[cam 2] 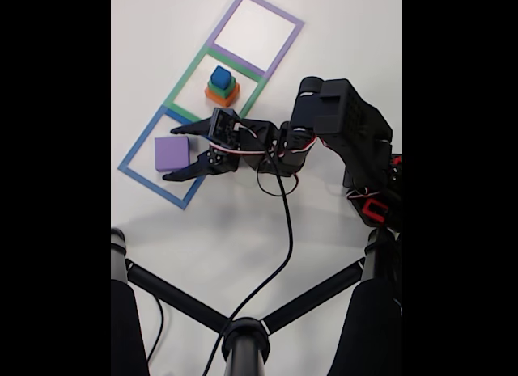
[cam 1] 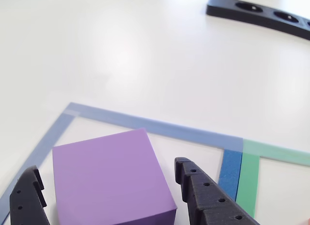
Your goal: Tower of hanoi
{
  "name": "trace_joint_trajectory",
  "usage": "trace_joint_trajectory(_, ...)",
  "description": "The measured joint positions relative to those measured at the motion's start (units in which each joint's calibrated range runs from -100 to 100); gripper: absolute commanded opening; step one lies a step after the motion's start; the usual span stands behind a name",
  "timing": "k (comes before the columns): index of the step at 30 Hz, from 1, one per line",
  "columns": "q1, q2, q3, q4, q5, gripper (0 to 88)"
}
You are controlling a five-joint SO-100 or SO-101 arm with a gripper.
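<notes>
Gripper [cam 1: 111, 198] fingers spread either side of the purple cube [cam 1: 109, 179]; the fixed view adds a small block stack [cam 2: 221, 86] beyond it.

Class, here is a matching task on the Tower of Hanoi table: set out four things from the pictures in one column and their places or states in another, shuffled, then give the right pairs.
Things:
1. purple cube
2. stack of small blocks
3. purple-taped square
4. gripper

Places or states:
A. holds nothing
B. in the green-taped square
C. open, one finger on each side of a cube
D. in the blue-taped square

Pairs: 1-D, 2-B, 3-A, 4-C
</notes>
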Motion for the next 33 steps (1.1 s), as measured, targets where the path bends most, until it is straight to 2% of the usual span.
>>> trace_joint_trajectory(3, 0.2, -1.9, -0.5, 0.0, 0.0, 28.5)
trace_joint_trajectory(7, 0.2, -6.6, -0.6, 2.2, 0.0, 19.9)
trace_joint_trajectory(14, 0.2, -20.4, 1.7, 14.3, 0.8, 0.1)
trace_joint_trajectory(16, 0.2, -26.0, 2.3, 20.0, 1.0, 0.1)
trace_joint_trajectory(20, 0.2, -39.8, 2.9, 37.1, 0.2, 0.1)
trace_joint_trajectory(26, 1.8, -61.0, -1.1, 70.3, 0.4, 0.1)
trace_joint_trajectory(31, 2.9, -69.2, -16.7, 101.8, 1.0, 0.1)
trace_joint_trajectory(33, 2.9, -70.4, -25.2, 114.4, -2.2, 0.1)
